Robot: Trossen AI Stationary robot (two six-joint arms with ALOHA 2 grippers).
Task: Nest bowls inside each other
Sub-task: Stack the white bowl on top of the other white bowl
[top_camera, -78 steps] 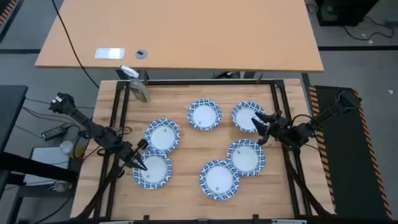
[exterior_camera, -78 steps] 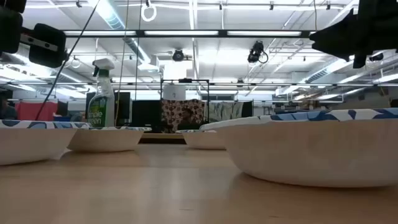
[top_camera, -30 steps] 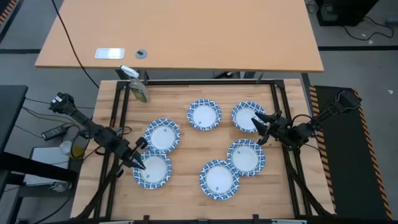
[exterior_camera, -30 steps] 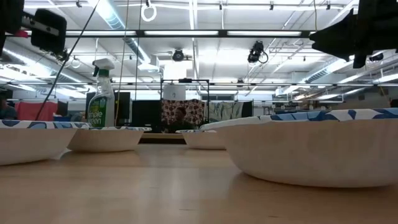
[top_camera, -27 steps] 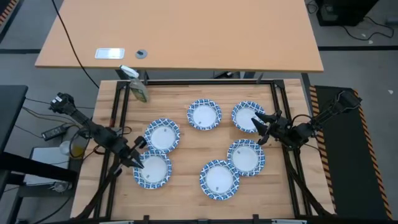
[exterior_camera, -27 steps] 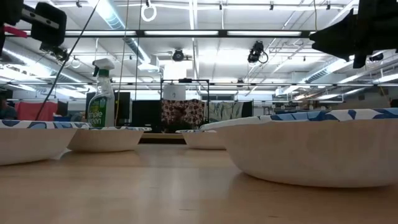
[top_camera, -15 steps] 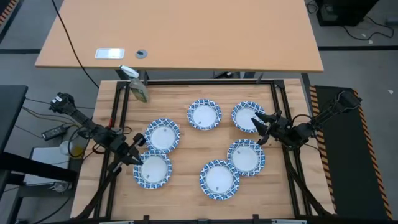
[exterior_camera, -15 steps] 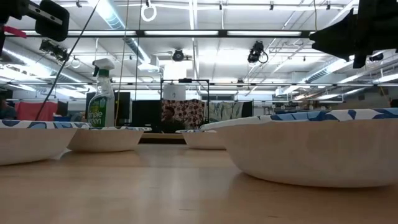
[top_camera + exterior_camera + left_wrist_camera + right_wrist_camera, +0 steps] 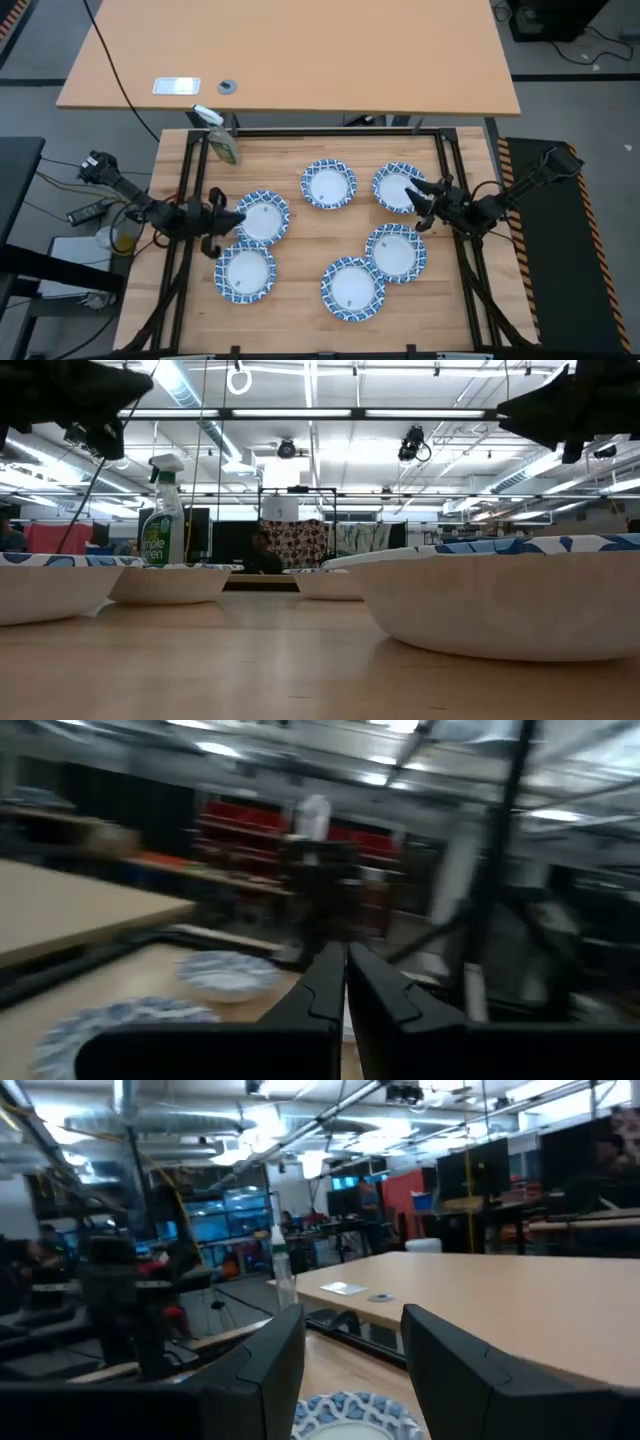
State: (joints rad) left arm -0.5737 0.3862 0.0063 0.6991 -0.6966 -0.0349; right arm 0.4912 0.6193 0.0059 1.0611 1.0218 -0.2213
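Note:
Six blue-rimmed white bowls lie apart on the wooden table, each on its base: two at the left [image 9: 262,217] [image 9: 246,272], two at the far middle and right [image 9: 329,184] [image 9: 399,187], two at the near right [image 9: 396,252] [image 9: 352,288]. My left gripper [image 9: 236,214] is shut, held level above the left side, pointing at the farther left bowl. Its wrist view shows the fingers [image 9: 346,982] together with nothing between them. My right gripper [image 9: 418,205] is open above the near rim of the far right bowl; its wrist view [image 9: 352,1350] shows that bowl's rim [image 9: 350,1415] and part of its inside below.
A green spray bottle [image 9: 222,140] stands at the table's far left corner. Black frame rails [image 9: 190,200] run along the left, right and far edges. A tan desk [image 9: 300,50] lies beyond the far edge. In the low view one bowl [image 9: 500,595] fills the near right.
My left gripper has swung away from the nearer left bowl toward the far edge. It has turned from pointing at the table's near right to pointing right, at the farther left bowl, and has stayed shut. The bowls have not moved.

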